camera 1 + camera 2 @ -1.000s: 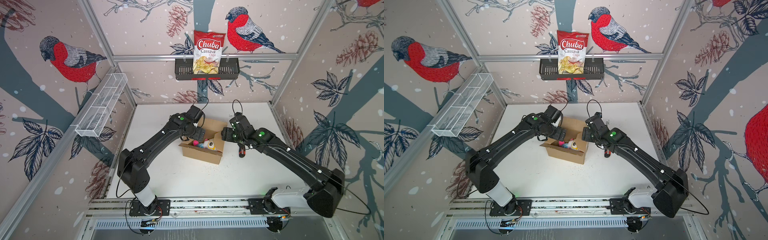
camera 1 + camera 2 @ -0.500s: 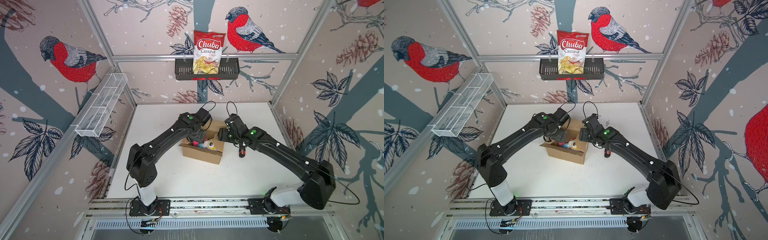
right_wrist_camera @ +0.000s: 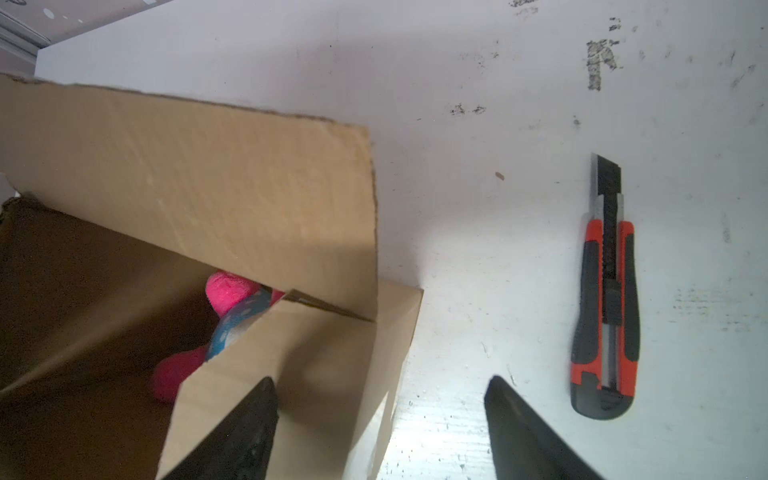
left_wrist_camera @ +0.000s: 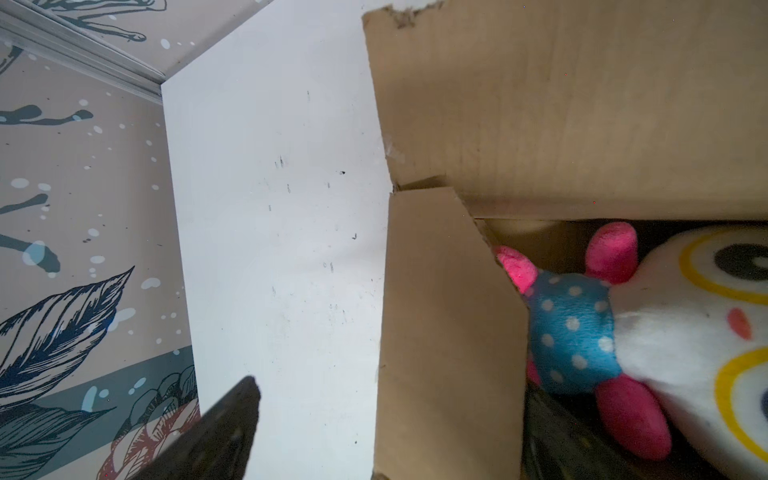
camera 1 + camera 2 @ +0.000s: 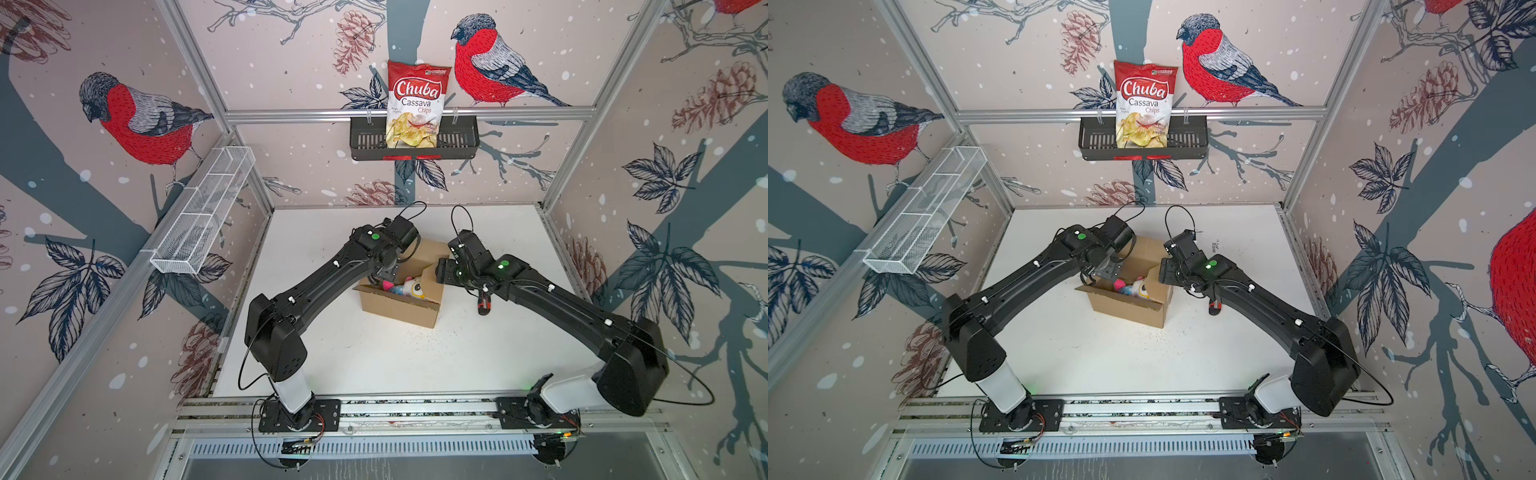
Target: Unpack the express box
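While its jaws stand wide apart and hold nothing, the left gripper (image 4: 392, 386) straddles the short end flap (image 4: 449, 324) of the express box (image 5: 399, 309). One finger (image 4: 232, 415) hangs outside over the white table (image 4: 270, 208) and the other dips inside, which looks like a stance for pushing that flap aside. The right gripper (image 3: 380, 384), likewise spread and empty, brackets the opposite end flap (image 3: 291, 374).

The box sits mid-table between the two arms with its top open. It is matt brown corrugated card with ragged edges. Inside lies a plush toy (image 4: 681, 332), fuzzy and squashy, with a white face, yellow-ringed eyes, a blue polka-dot body and stubby pink limbs.

A utility knife (image 3: 604, 291) with an orange and black rubbery grip lies flat on the table beside the box, clear of both grippers. It is probably set aside now that the box is open.
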{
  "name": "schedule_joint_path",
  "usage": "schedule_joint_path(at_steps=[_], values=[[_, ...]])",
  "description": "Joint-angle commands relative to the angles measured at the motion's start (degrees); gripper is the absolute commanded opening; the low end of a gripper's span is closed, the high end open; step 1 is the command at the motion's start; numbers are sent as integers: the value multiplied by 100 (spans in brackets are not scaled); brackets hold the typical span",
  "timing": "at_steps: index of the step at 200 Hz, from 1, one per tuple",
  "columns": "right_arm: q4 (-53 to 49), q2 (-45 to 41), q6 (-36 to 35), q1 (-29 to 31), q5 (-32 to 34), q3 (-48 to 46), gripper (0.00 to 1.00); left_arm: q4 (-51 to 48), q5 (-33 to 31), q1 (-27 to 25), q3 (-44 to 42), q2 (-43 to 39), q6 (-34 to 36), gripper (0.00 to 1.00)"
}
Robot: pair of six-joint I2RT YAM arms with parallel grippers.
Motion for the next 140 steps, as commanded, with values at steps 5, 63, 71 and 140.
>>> schedule_joint_path(at_steps=[5, 63, 71, 140], values=[[76, 34, 50, -43, 2, -81, 77, -52, -242, 88, -38, -174, -119, 93], [148, 183, 28, -137, -33, -207, 77, 163, -284, 474, -392, -543, -101, 90], [148, 201, 20, -144, -33, -199, 77, 238, -268, 531, -490, -584, -108, 89], [122, 311, 10, -166, -59, -173, 77, 867, -249, 876, -1268, -717, -239, 77]])
